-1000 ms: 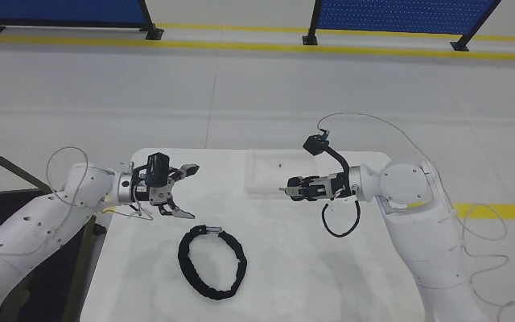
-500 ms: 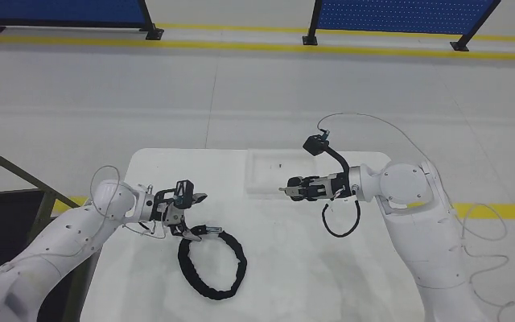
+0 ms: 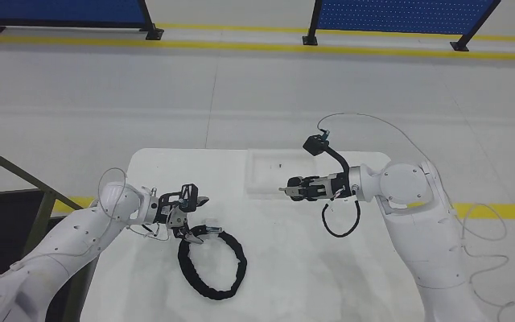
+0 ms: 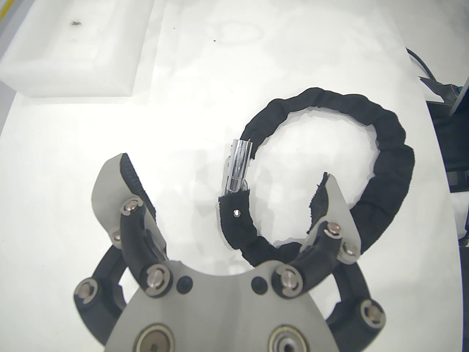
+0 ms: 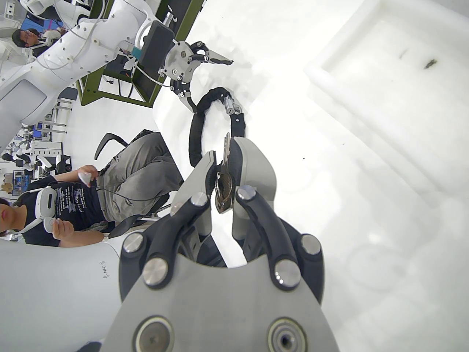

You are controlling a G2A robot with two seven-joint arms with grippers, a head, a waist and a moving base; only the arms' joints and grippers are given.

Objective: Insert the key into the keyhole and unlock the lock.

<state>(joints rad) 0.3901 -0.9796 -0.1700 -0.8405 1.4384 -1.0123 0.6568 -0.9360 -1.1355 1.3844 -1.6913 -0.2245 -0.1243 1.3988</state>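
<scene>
Left wrist view: left gripper (image 4: 225,168) fingers wide open astride lock (image 4: 388,137), likely to steady it; right gripper (image 5: 224,147) fingers pinch key (image 5: 223,188).

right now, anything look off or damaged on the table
Nothing major. Dark specks lie in the foam tray, and the left gripper's pad looks frayed. The lock lies flat, intact.

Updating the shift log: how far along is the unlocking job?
Done: the key is clamped in the right gripper. In hand: the open left gripper straddles the black chain lock at its silver cylinder, not gripping it. Left: steadying the lock, inserting the key, turning.
</scene>
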